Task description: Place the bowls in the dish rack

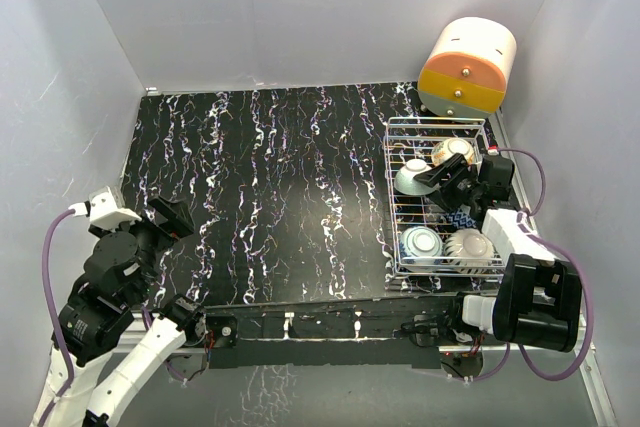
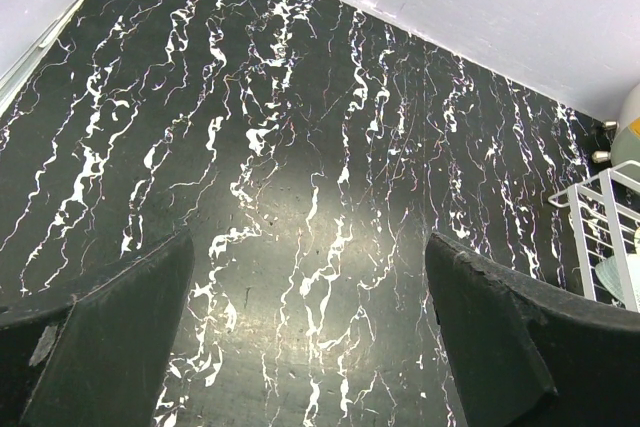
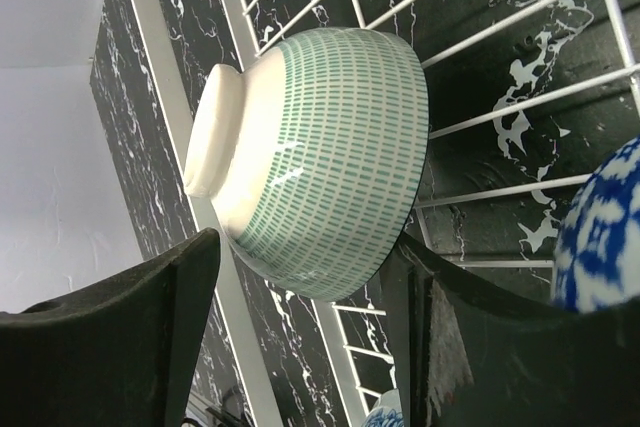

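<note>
The silver wire dish rack (image 1: 392, 209) stands at the right of the table. In it a mint green bowl (image 1: 407, 180) leans on its edge, with a cream bowl (image 1: 455, 150) behind it and a blue-and-white bowl (image 1: 421, 242) and a pale ribbed bowl (image 1: 471, 247) at the front. My right gripper (image 1: 430, 181) is open inside the rack. In the right wrist view its fingers (image 3: 150, 317) flank the mint green bowl (image 3: 320, 157) with a gap on the left side, and a blue-and-white bowl (image 3: 600, 232) shows at the right. My left gripper (image 1: 172, 215) is open and empty at the far left.
A cream-and-orange drawer box (image 1: 466, 67) stands behind the rack. White walls enclose the black marbled table (image 1: 280, 187) on three sides. The left wrist view shows bare table between its fingers (image 2: 110, 327) and the rack's corner (image 2: 585, 202) at the right edge.
</note>
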You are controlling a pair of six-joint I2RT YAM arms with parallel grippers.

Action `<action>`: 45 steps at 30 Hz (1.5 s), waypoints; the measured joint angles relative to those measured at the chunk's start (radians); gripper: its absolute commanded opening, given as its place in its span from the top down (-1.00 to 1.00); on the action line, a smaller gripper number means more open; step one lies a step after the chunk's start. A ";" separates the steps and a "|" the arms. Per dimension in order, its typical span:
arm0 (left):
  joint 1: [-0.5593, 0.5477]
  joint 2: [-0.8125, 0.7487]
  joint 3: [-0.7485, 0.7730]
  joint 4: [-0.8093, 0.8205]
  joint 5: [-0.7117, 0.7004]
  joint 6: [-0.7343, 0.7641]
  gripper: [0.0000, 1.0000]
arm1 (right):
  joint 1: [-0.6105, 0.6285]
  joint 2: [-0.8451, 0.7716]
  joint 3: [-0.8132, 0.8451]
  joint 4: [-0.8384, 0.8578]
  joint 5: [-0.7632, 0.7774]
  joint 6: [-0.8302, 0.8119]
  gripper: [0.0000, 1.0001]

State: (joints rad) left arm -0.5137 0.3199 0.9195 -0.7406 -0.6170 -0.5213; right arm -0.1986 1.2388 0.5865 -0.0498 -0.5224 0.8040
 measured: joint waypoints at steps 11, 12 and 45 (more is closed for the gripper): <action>0.000 -0.001 0.000 0.000 0.000 0.000 -0.94 | -0.006 0.009 0.032 -0.046 -0.030 -0.019 -0.94; 0.000 -0.001 0.000 0.000 0.000 0.000 -0.94 | -0.006 0.009 0.040 -0.054 -0.031 -0.018 -0.98; 0.000 0.000 -0.004 0.008 0.003 0.013 -0.94 | -0.005 -0.089 0.219 -0.302 0.008 -0.173 -0.98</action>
State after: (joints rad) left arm -0.5137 0.3202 0.9154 -0.7322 -0.6144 -0.5083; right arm -0.2039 1.1496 0.8051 -0.3519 -0.5148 0.6308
